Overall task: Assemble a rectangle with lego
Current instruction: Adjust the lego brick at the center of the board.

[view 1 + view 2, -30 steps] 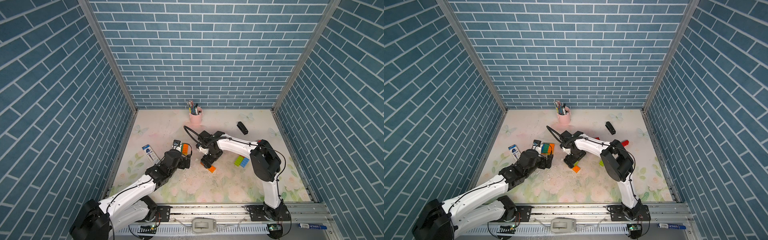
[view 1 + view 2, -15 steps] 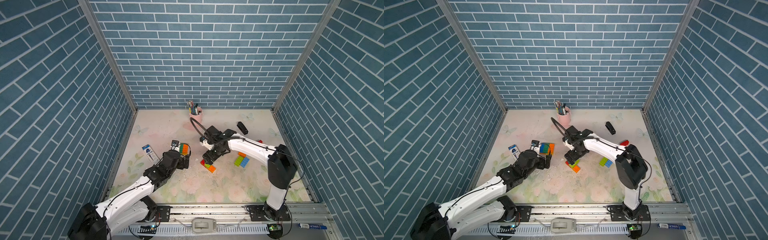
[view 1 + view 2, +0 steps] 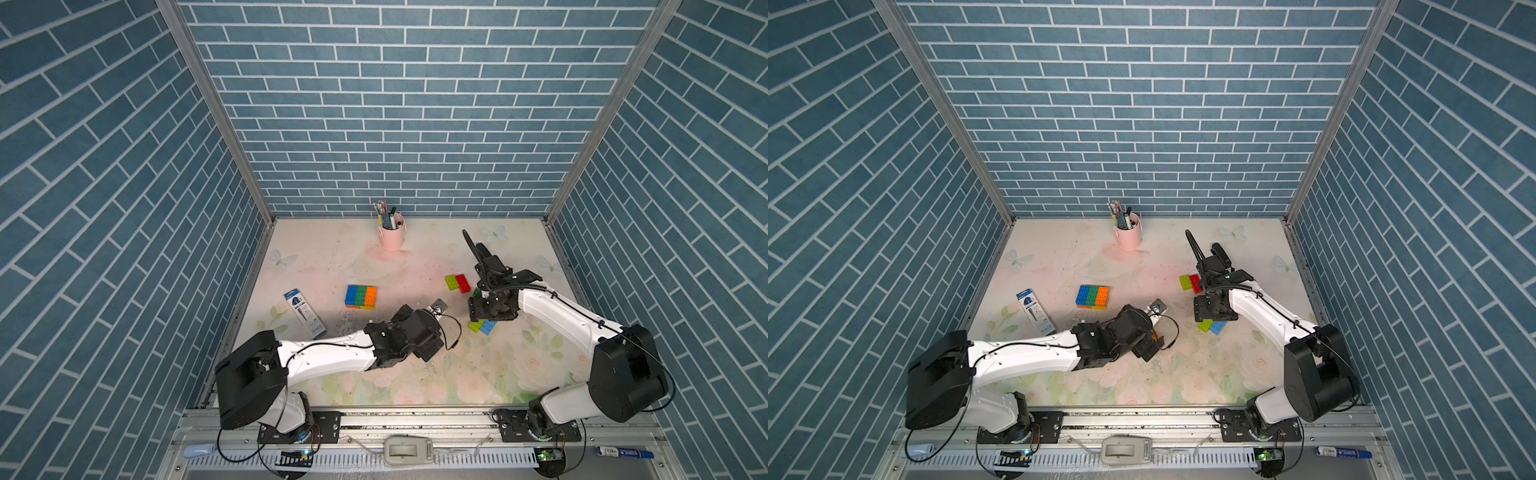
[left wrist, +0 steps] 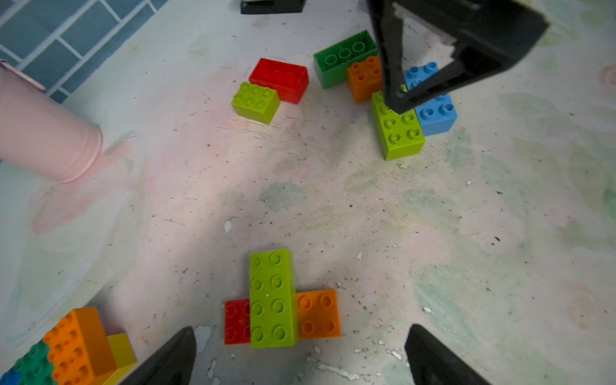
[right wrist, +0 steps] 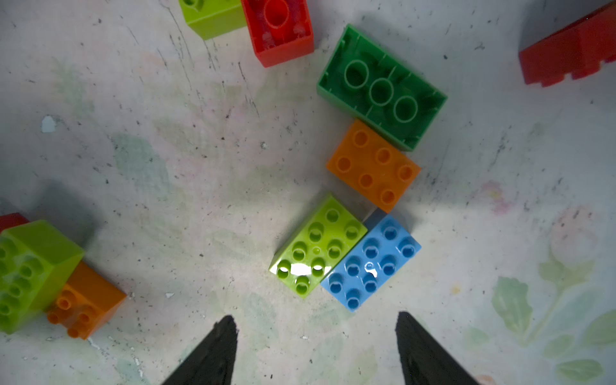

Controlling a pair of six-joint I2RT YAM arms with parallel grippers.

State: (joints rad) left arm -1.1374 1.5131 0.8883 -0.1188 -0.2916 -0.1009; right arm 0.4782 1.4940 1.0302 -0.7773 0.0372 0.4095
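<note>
Grasp advice: lower right end effector [image 5: 315, 318] squarely over likely target, lime-and-blue brick pair [image 5: 345, 253]; line up with long sides; avoid nudging orange brick [image 5: 373, 165] beside it. Spread apart, empty, pair just beyond tips. Left end effector [image 4: 301, 330] wide, empty, lime cross-stack [image 4: 273, 298] just ahead. Both clusters on counter [image 3: 332, 257] in front of pink cup [image 3: 391, 235]; blue-green-orange block [image 3: 360, 296] likewise, closer to it.

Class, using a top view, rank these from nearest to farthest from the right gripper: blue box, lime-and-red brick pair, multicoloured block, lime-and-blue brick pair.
1. lime-and-blue brick pair, right at the right gripper.
2. lime-and-red brick pair, a little farther back.
3. multicoloured block, centre-left.
4. blue box, far left.
</note>
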